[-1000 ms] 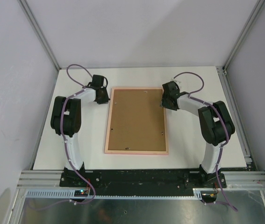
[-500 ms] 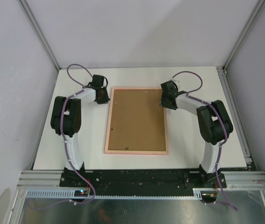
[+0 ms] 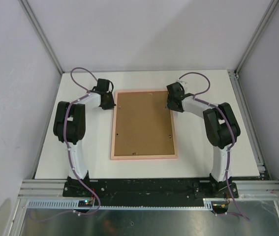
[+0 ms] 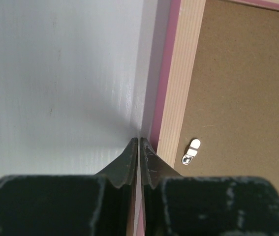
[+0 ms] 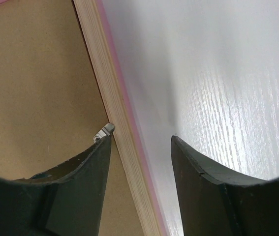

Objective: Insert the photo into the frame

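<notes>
White worktop inside a grey-walled enclosure. The frame lies face down at the worktop's centre, long sides running near to far, with the brown backing board filling it.

The left gripper has its fingers pressed together, tips low against the outer edge of the frame's left rail towards its far-left corner. The right gripper stands with fingers apart, astride the right rail near the far-right corner. One finger is over the board beside a metal clip, the other over bare worktop.

I judge the step to be taking hold of that rail. I would close squarely across it, keep the inner finger clear of the clip, and use the left tips as a stop against sliding.

The photo appears in no view, and I cannot tell whether it sits beneath the board. Nor can I tell whether the left tips actually touch the rail.
</notes>
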